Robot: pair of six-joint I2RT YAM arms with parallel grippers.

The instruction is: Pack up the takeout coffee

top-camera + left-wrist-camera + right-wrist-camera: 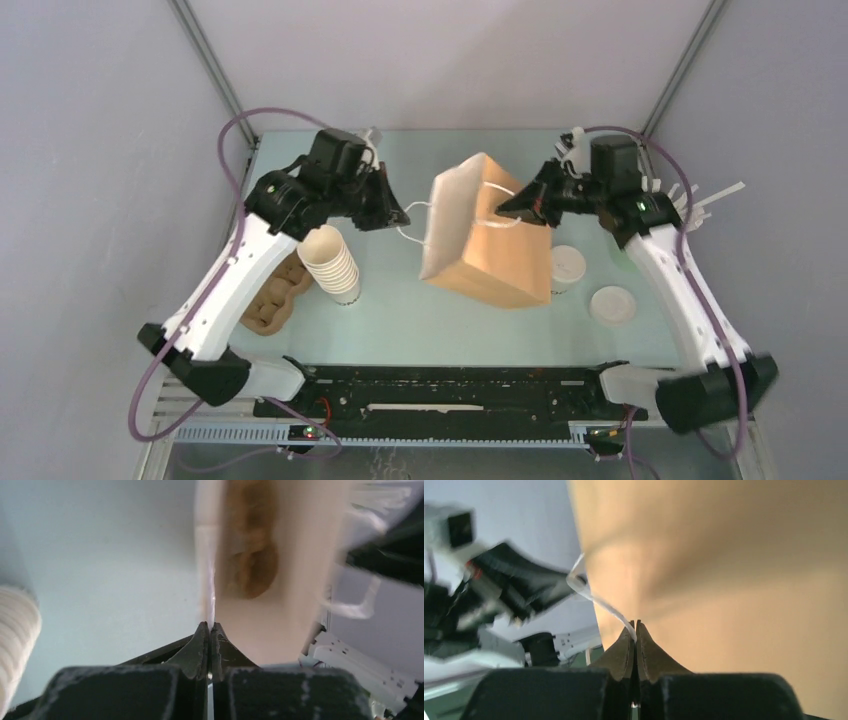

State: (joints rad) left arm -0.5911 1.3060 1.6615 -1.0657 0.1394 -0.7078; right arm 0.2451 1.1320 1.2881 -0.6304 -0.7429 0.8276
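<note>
The takeout coffee [567, 266], a small cream cup with a white lid, stands on the table just right of the tan paper bag [492, 255]. The bag hangs tilted in the middle, its mouth tipped toward the left. My left gripper [403, 217] is shut on the bag's left white handle [412, 232], seen in the left wrist view as a white strip [209, 590] rising from the gripper [210, 625]. My right gripper [500, 210] is shut on the right white handle [596, 597] at the bag's top edge, pinched at the gripper [635, 623]. The tan bag wall [734, 580] fills that view.
A tall stack of nested cream cups [331, 262] stands left of the bag, with a brown pulp carrier [274, 296] beside it. A loose white lid [612, 305] lies at the front right. White stirrers [705, 198] stick up at the back right.
</note>
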